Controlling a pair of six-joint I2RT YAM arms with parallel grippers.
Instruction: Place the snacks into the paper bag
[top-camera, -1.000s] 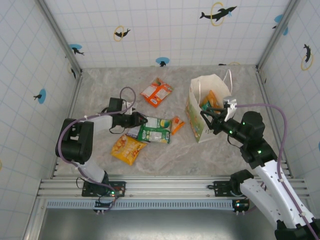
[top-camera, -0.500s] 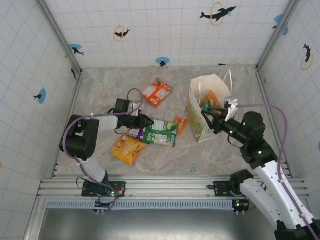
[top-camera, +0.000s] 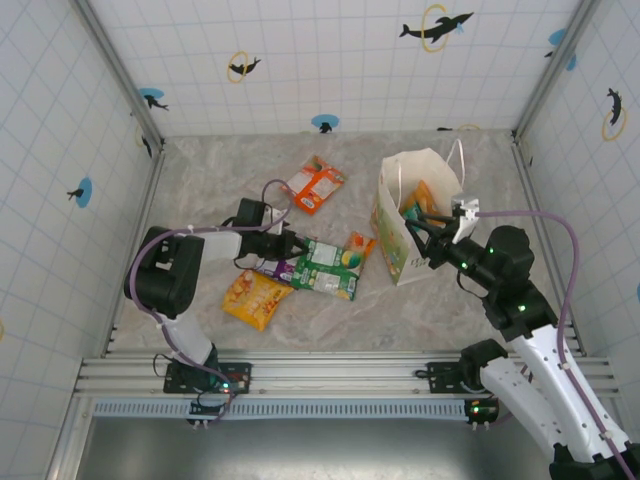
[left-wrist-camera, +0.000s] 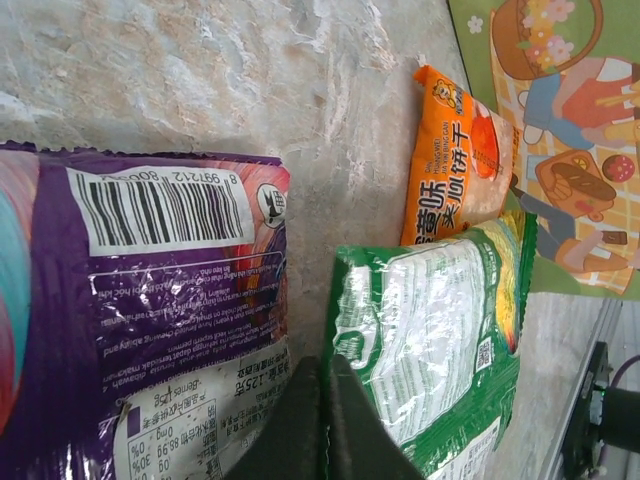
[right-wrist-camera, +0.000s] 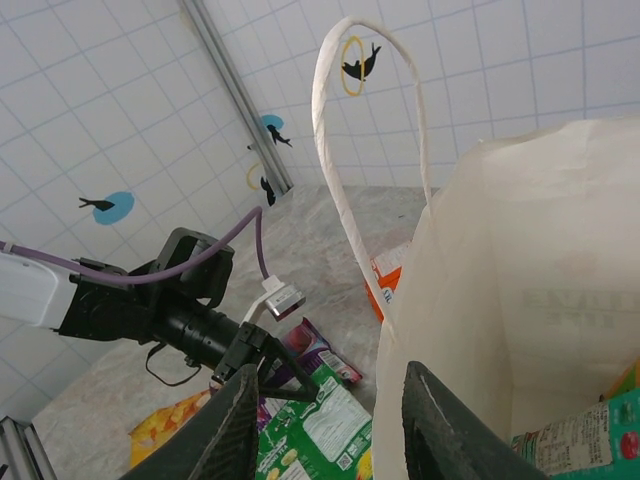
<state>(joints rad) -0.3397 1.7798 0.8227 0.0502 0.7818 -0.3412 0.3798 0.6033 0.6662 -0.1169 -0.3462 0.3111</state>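
Over the last second the left pincer (left-wrist-camera: 323, 375) has slid right across the desk (top-camera: 205, 190) and snapped closed. The green packet (top-camera: 330, 270) and the small orange packet (top-camera: 356, 246) have been nudged right with it, toward the paper bag (top-camera: 390, 232). Its shut fingertips lie on the seam between the purple packet (left-wrist-camera: 150, 300) and the green one; I cannot tell whether they pinch an edge.

The right pincer (right-wrist-camera: 332, 372) straddles the bag's near rim with its jaws apart, one finger outside and one inside, seemingly keeping the mouth open.

The job looks under halfway. An orange packet (top-camera: 424, 198) and a greenish one (right-wrist-camera: 575, 440) sit inside the upright bag at right. Five remain on the desk: the three above, the orange-white packet (top-camera: 314, 186) farther back, and the yellow-orange packet (top-camera: 254, 298) nearest.
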